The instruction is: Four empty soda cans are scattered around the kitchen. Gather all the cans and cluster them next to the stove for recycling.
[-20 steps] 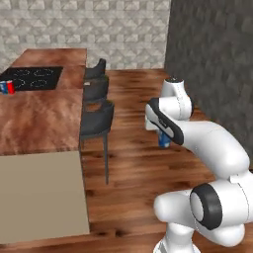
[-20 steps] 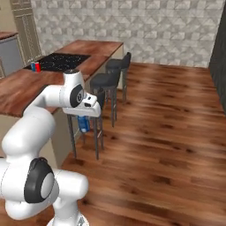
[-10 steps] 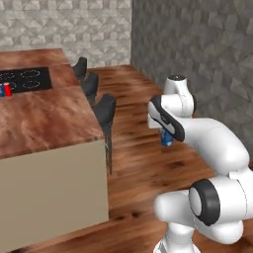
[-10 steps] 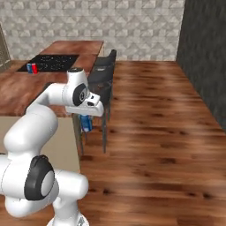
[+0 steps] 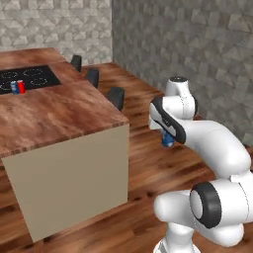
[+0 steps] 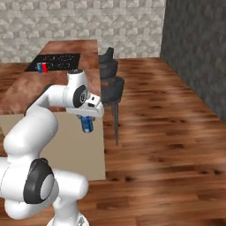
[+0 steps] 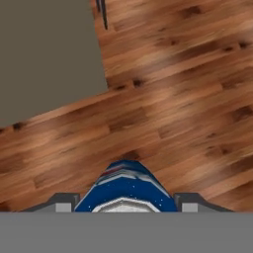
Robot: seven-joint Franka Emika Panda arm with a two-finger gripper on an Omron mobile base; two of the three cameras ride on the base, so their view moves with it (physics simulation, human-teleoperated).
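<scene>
With two cans (image 5: 17, 88) already parked by the stove (image 5: 29, 79) way off ahead, my fingers (image 7: 190, 200) are clamped around a blue can (image 7: 127, 190), so roughly halfway.

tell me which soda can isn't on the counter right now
The blue can held in the gripper above the wood floor; the red can and another blue can stand by the stove.

blue soda can (image 7: 127, 190) between jaws, wood floor (image 7: 173, 99), beige panel (image 7: 47, 54)
</scene>
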